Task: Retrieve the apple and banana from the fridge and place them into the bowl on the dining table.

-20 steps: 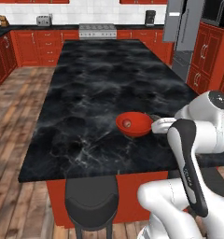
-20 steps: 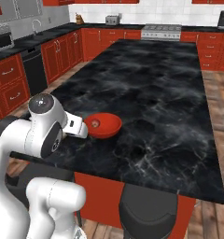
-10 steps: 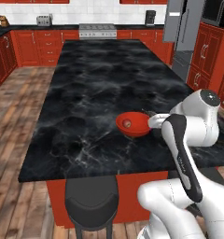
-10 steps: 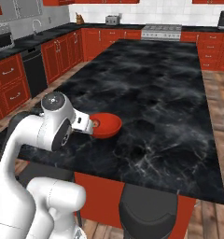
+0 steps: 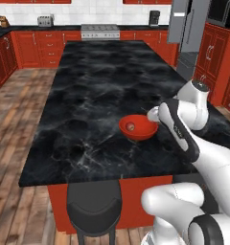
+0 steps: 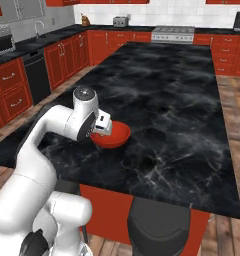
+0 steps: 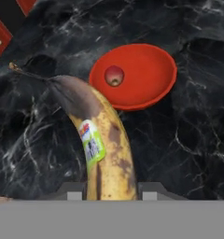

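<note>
The banana (image 7: pixel 104 149) is clamped in the claw (image 7: pixel 111 190) above the tabletop (image 5: pixel 88 95), beside the bowl (image 7: pixel 135 77) containing the apple (image 7: pixel 114 75).

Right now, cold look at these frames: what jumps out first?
The banana held in the gripper, yellow with brown marks and a sticker, fills the middle of the hand view, above the table. Just past its dark tip sits the red bowl on the black marble table, with the apple already inside.
</note>
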